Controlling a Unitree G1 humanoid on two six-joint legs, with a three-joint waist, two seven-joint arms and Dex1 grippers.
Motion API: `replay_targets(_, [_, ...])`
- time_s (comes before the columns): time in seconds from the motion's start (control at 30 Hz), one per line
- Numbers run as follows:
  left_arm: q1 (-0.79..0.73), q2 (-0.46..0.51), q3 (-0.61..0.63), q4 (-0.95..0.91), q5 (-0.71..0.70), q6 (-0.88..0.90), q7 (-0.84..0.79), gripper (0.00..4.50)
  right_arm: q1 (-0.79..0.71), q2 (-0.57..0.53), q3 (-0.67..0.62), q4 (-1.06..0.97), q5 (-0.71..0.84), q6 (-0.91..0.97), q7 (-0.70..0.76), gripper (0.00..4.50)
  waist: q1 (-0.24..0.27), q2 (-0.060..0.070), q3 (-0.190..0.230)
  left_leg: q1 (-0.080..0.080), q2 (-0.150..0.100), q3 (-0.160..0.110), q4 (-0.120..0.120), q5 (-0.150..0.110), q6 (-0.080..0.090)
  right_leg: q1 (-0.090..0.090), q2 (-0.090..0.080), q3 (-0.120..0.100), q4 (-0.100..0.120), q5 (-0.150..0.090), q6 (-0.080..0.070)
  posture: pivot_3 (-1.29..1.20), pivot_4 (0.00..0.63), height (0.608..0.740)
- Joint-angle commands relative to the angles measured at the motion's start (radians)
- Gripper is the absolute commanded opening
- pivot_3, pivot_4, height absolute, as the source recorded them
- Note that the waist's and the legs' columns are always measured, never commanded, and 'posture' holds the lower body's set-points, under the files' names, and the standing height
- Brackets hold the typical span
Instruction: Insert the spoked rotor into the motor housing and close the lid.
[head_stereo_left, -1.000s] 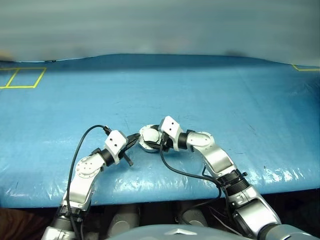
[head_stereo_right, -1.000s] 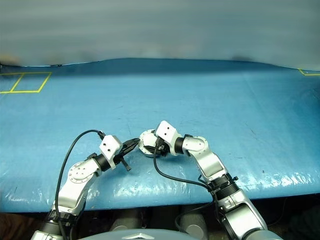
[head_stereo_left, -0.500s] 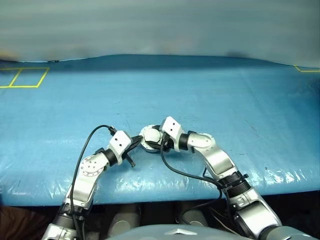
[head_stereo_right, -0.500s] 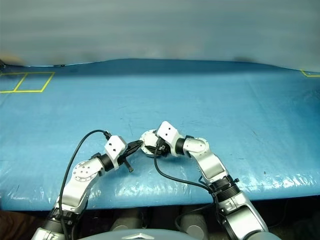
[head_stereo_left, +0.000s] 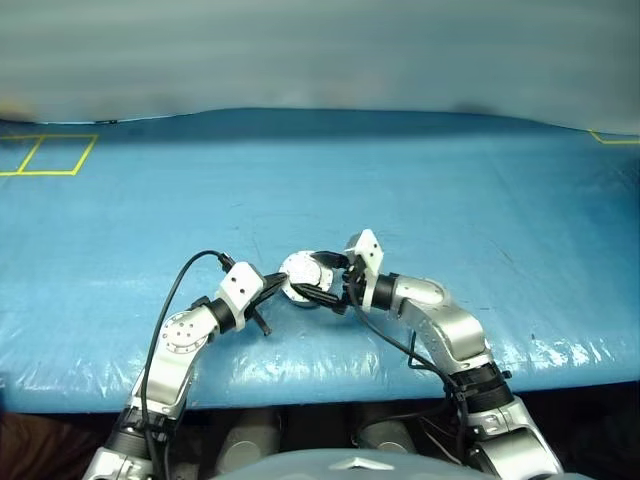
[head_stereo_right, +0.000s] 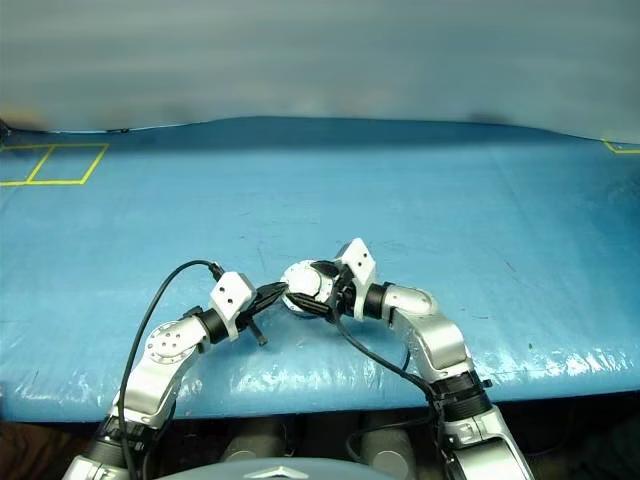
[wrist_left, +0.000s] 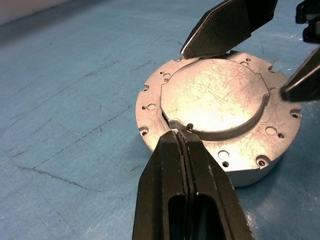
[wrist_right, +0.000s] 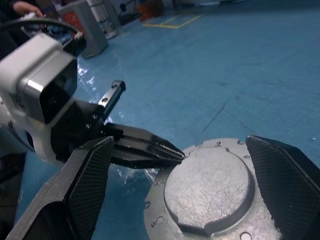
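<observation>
The motor housing (wrist_left: 247, 177) is a round silver body standing on the blue table (head_stereo_left: 450, 200) near its front edge. The lid (wrist_left: 212, 100) lies on top of it, plain scratched grey face up. The spoked rotor is hidden. My left gripper (wrist_left: 181, 137) is shut, and its tip touches the housing's top edge on the left side (head_stereo_left: 277, 284). My right gripper (wrist_right: 178, 144) is open just above the lid, one finger on either side and neither touching. In the left eye view it reaches in from the right (head_stereo_left: 326, 280).
A yellow tape square (head_stereo_left: 50, 155) marks the far left of the table, and a yellow tape corner (head_stereo_left: 612, 137) marks the far right. The table's front edge (head_stereo_left: 330, 375) runs beneath my arms. Equipment (wrist_right: 90, 25) stands on the floor beyond.
My right gripper has opened wider, rolled at the wrist and lifted a little up and back from the lid. The left gripper has stayed at the housing's edge.
</observation>
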Motion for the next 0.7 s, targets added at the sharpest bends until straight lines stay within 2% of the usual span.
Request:
replay_targets(0.03, [0.016, 0.0, -0.035, 0.01, 0.013, 0.018, -0.011, 0.0, -0.001, 0.018, -0.111, -0.055, 0.119, 0.061, -0.051, 4.46, 0.001, 0.0, 0.0, 0.0, 0.0, 0.0, 0.0, 0.0, 0.0, 0.0, 0.0, 0.0, 0.0, 0.0, 0.0, 0.0, 0.15, 0.74])
replay_targets(0.23, [0.015, -0.004, -0.043, 0.016, 0.017, 0.01, -0.01, 0.0, 0.023, -0.003, -0.219, -0.044, 0.257, 0.283, -0.149, 4.46, 0.001, 0.0, 0.0, 0.0, 0.0, 0.0, 0.0, 0.0, 0.0, 0.0, -0.001, 0.0, 0.0, 0.0, 0.0, 0.0, 0.15, 0.74])
replay_targets(0.37, [0.01, -0.009, -0.047, 0.023, 0.022, 0.004, -0.008, 0.0, 0.047, 0.021, -0.312, 0.021, 0.403, 0.464, -0.204, 4.46, 0.002, 0.0, 0.0, 0.0, 0.0, 0.0, 0.0, 0.0, 0.0, 0.0, -0.001, 0.0, 0.0, -0.001, -0.002, 0.0, 0.15, 0.74])
replay_targets(0.53, [0.009, -0.012, -0.048, 0.03, 0.029, -0.006, -0.004, 0.0, 0.069, 0.047, -0.352, 0.082, 0.464, 0.567, -0.252, 4.46, 0.002, 0.0, 0.0, -0.001, -0.001, 0.001, 0.0, 0.0, 0.001, 0.0, -0.001, 0.0, 0.0, -0.001, -0.002, 0.0, 0.15, 0.74])
replay_targets(0.7, [0.013, -0.013, -0.048, 0.031, 0.031, -0.009, -0.002, 0.0, 0.072, 0.073, -0.338, 0.105, 0.456, 0.59, -0.275, 4.46, 0.0, 0.0, 0.0, -0.001, -0.001, 0.001, 0.0, 0.0, 0.001, 0.0, -0.001, 0.0, 0.0, 0.0, -0.001, 0.0, 0.15, 0.74])
